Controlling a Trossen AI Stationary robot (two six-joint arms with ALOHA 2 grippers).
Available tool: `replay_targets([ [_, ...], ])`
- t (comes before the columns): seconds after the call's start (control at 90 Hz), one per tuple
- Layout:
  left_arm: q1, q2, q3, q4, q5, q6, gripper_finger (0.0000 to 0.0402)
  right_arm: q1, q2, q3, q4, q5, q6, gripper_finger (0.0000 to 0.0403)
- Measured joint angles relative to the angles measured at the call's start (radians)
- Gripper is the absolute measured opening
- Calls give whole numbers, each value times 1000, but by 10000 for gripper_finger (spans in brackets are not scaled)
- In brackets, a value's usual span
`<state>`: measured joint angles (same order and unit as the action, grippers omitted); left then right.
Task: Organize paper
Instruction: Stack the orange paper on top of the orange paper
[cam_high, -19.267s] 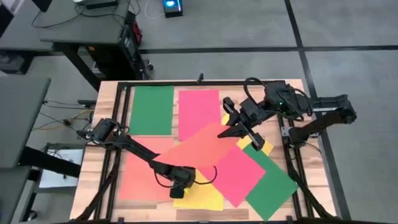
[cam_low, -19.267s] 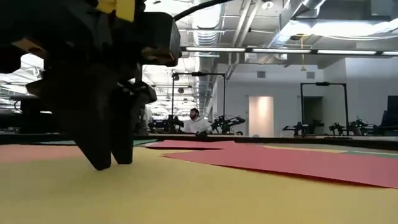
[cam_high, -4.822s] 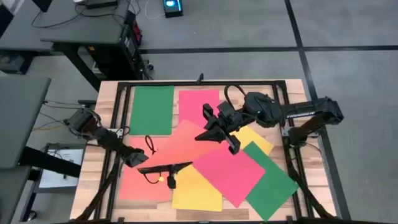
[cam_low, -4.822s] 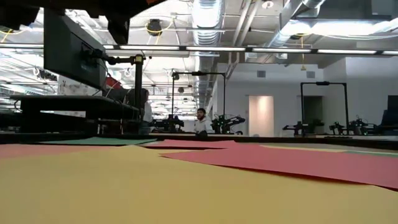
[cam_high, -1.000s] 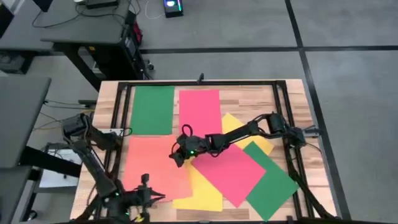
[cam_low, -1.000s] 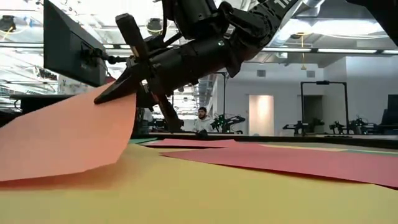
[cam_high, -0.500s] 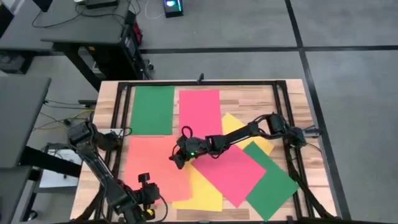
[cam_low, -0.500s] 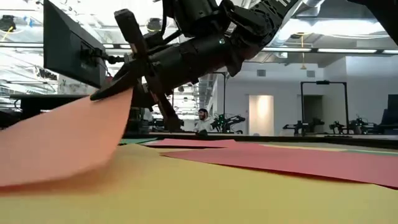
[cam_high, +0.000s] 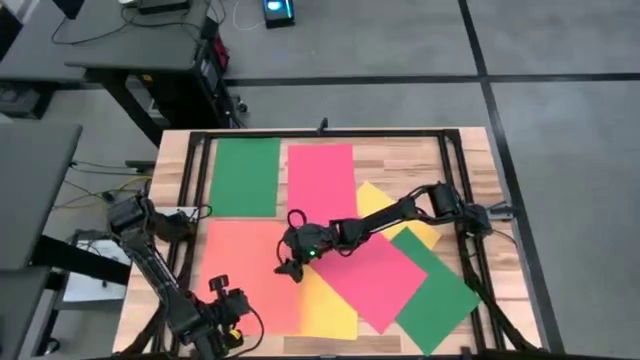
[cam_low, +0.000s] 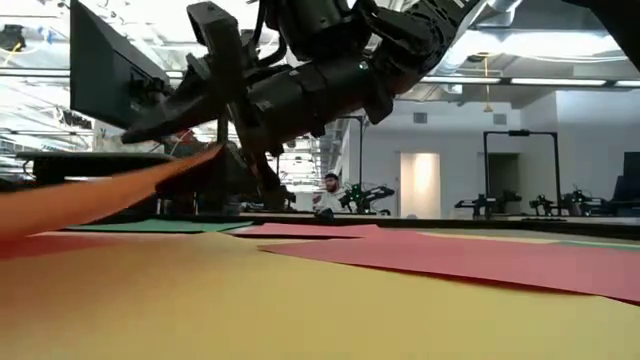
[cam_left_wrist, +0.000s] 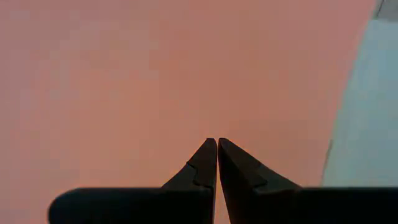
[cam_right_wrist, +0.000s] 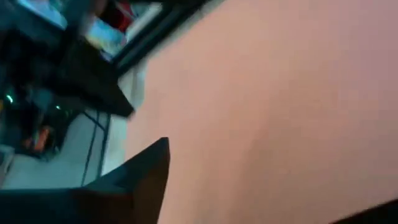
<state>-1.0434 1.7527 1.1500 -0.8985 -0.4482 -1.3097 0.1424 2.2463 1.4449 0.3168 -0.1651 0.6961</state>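
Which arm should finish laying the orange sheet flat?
Right. The right gripper is at the orange sheet's raised edge, its fingers apart; the left gripper, shut, sits at its near edge.

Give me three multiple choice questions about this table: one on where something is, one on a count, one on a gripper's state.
1. Sheet nearest the table's upper-left corner in the high view? A green B blue C white
2. How many green sheets? A one B two C four
3. Left gripper? A shut B wide open C not in view

Key: 1 A, it lies there squarely. 2 B, the other green lies at the lower right. 3 A, its fingertips meet over the orange sheet.
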Motion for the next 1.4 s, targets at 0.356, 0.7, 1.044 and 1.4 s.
replay_targets([
  [0.356, 4, 0, -1, -21, 44, -39, 0, 28, -1, 163, -411, -22, -294, 246],
  [0.7, -3, 0, -2, -74, 64, -94, 0, 77, -2, 305, -647, -43, -487, 237],
  [1.044, -3, 0, -3, -115, 96, -108, 0, 81, -2, 344, -892, -46, -602, 225],
  [1.4, -41, -1, 48, -290, 157, -246, 0, 135, -1, 344, -1081, 51, -645, 171],
])
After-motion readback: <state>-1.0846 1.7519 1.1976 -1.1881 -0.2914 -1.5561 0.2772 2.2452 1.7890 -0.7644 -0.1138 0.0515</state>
